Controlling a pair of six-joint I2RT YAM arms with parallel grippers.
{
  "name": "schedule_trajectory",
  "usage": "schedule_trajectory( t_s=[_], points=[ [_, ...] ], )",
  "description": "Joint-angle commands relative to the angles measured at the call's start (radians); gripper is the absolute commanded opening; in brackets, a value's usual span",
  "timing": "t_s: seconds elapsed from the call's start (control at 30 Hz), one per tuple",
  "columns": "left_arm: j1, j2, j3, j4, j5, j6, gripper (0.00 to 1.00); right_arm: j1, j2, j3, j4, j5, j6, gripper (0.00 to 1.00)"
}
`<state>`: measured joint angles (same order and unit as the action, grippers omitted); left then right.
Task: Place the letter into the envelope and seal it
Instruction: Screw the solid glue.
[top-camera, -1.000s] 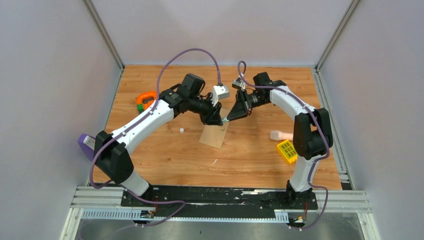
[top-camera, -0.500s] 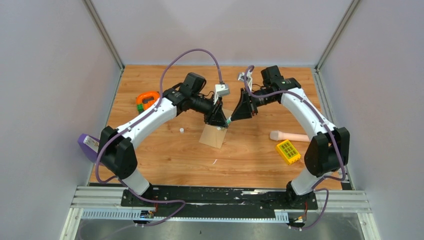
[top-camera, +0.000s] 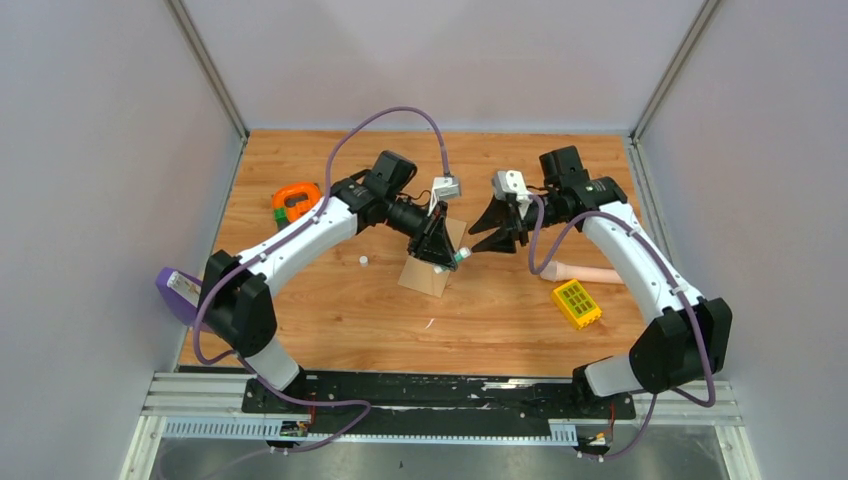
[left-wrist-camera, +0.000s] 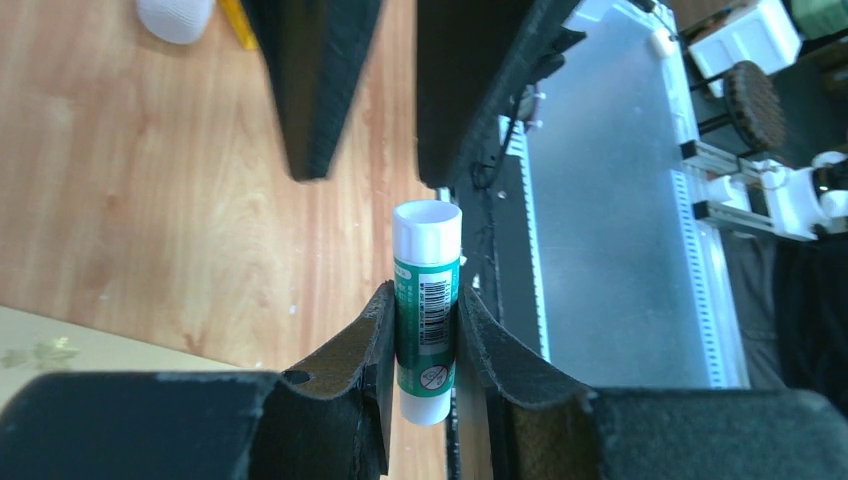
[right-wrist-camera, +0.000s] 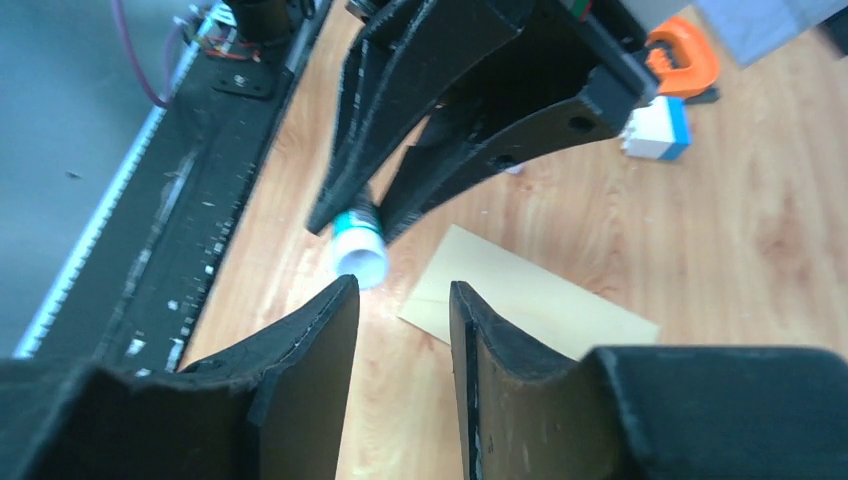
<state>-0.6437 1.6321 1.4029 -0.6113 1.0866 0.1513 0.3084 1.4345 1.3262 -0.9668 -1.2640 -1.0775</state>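
Observation:
My left gripper is shut on a green and white glue stick, which sticks out past its fingertips. It hovers well above the tan envelope, which lies flat on the wooden table. My right gripper is open and empty, a short way to the right of the glue stick and pointing at it. In the right wrist view the gripper faces the glue stick's white end, with the envelope beyond. The letter is hidden.
An orange tool lies at the back left and a purple object at the table's left edge. A pink cylinder and a yellow block lie under the right arm. A small white piece sits left of the envelope.
My right gripper has let go of the glue stick's end, opened, and drawn back to the right. My left gripper has kept its hold and shifted slightly right and nearer.

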Motion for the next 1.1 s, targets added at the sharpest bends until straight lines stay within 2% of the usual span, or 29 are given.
schedule_trajectory(
  t_s=[0.0, 0.03, 0.07, 0.17, 0.27, 0.33, 0.37, 0.4, 0.43, 0.5, 0.6, 0.8, 1.07],
  points=[
    [-0.010, -0.003, -0.004, -0.062, 0.097, -0.002, 0.00, -0.019, -0.041, -0.010, 0.065, 0.001, -0.236, 0.43],
    [-0.010, -0.003, -0.003, -0.063, 0.099, -0.002, 0.00, -0.021, -0.044, -0.011, 0.066, 0.006, -0.251, 0.47],
    [-0.010, -0.003, -0.003, -0.063, 0.098, 0.000, 0.00, -0.021, -0.046, -0.011, 0.070, 0.007, -0.246, 0.55],
    [-0.010, -0.011, -0.004, -0.059, 0.062, -0.001, 0.00, -0.022, -0.021, 0.029, 0.069, 0.004, -0.084, 0.68],
    [-0.010, -0.036, -0.020, -0.015, -0.059, -0.016, 0.00, -0.022, 0.021, 0.081, 0.051, 0.003, 0.160, 0.71],
    [-0.011, -0.065, -0.040, 0.022, -0.204, -0.021, 0.00, -0.022, 0.067, 0.118, 0.012, 0.011, 0.339, 0.72],
    [-0.011, -0.077, -0.047, 0.033, -0.308, -0.022, 0.00, -0.022, 0.095, 0.138, -0.005, 0.021, 0.446, 0.71],
    [-0.011, -0.082, -0.055, 0.051, -0.355, -0.023, 0.00, -0.022, 0.134, 0.162, -0.040, 0.026, 0.532, 0.69],
    [-0.011, -0.091, -0.058, 0.057, -0.439, -0.020, 0.00, -0.023, 0.174, 0.194, -0.097, 0.016, 0.578, 0.67],
    [-0.012, -0.097, -0.061, 0.076, -0.538, -0.019, 0.00, -0.023, 0.277, 0.248, -0.220, -0.030, 0.619, 0.62],
    [-0.012, -0.100, -0.049, 0.091, -0.641, -0.026, 0.00, -0.022, 0.406, 0.273, -0.311, -0.109, 0.699, 0.57],
    [-0.048, -0.112, -0.039, 0.072, -0.655, 0.005, 0.00, -0.022, 0.545, 0.316, -0.297, -0.166, 0.756, 0.57],
    [-0.129, -0.084, -0.048, 0.044, -0.740, 0.086, 0.00, -0.023, 0.622, 0.324, -0.309, -0.219, 0.760, 0.53]
  ],
)
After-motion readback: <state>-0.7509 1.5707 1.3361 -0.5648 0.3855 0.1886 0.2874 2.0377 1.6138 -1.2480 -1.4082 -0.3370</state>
